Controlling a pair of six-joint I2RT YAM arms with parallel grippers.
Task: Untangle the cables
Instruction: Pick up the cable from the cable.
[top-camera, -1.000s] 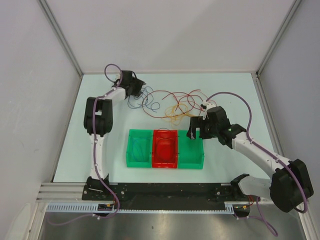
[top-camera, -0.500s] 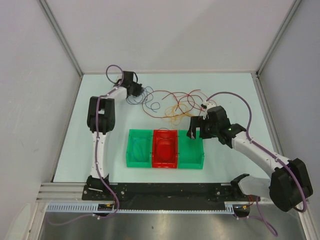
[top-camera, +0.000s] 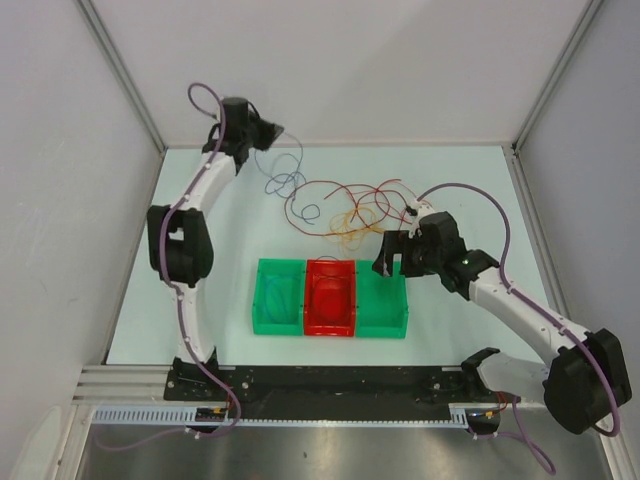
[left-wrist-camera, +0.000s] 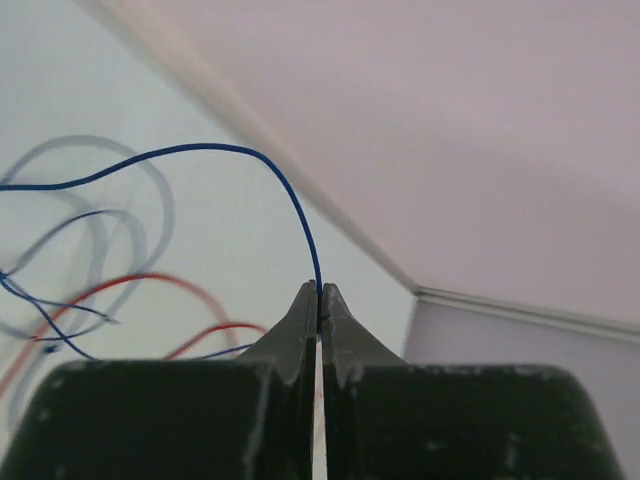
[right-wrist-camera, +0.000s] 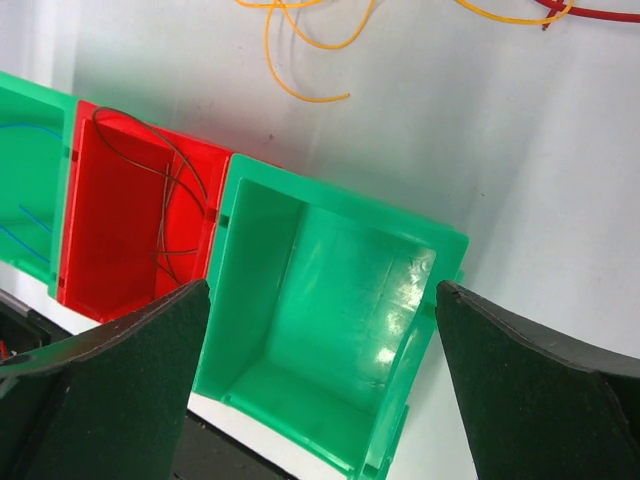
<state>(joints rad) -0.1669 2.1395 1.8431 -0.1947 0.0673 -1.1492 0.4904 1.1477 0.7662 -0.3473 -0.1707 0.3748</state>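
Left hand (left-wrist-camera: 319, 296) was pressed together, pinching the blue cable (left-wrist-camera: 236, 150), with its arm stretched high over the bench's (top-camera: 470, 165) far-left corner by the white wall (top-camera: 400, 70). Right hand (top-camera: 392, 262) was spread wide, hovering over the right green bin (right-wrist-camera: 330, 300). Red cables (top-camera: 345, 186) and yellow cables (top-camera: 350, 222) lay tangled mid-bench. Red bin (right-wrist-camera: 120, 210) held a thin wire. Left green bin (right-wrist-camera: 25, 170) was cut off in the right wrist view.

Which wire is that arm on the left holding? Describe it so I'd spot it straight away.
Look to the far left corner of the table, where the left gripper hovers by the back wall. Pinched in it is a thin blue cable arching down toward the others. Unlike the red cables and orange cables lying on the table, it alone is held up.
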